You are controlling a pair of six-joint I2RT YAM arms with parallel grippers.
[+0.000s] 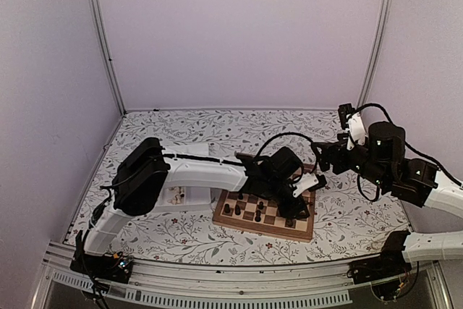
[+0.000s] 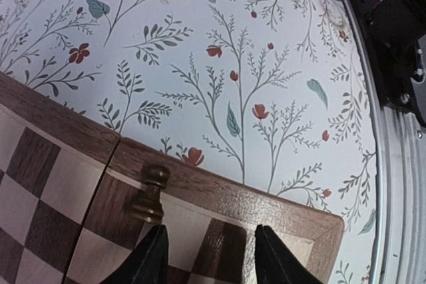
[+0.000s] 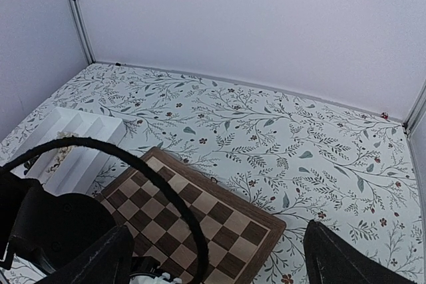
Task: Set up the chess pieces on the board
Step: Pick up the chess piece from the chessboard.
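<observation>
Our left hand [image 2: 210,237] stands half open, holding nothing; the dark pawn [image 2: 151,194] stands on an edge square of the board [image 2: 226,197], just beyond one finger [image 2: 152,261]. Pulling back carelessly, we could clip and topple it. Our right hand [image 3: 216,244] hangs wide, empty.

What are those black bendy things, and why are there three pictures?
They are two robot arms, a left arm and a right arm. One picture looks down from above; the others come from cameras on each wrist. On the flowery table lie a white tray and a chessboard with a few dark chess pieces. The left pincer is open over the board's edge, and a dark pawn stands just ahead of one finger. The right pincer is open too, up in the air. Neither holds anything.
</observation>
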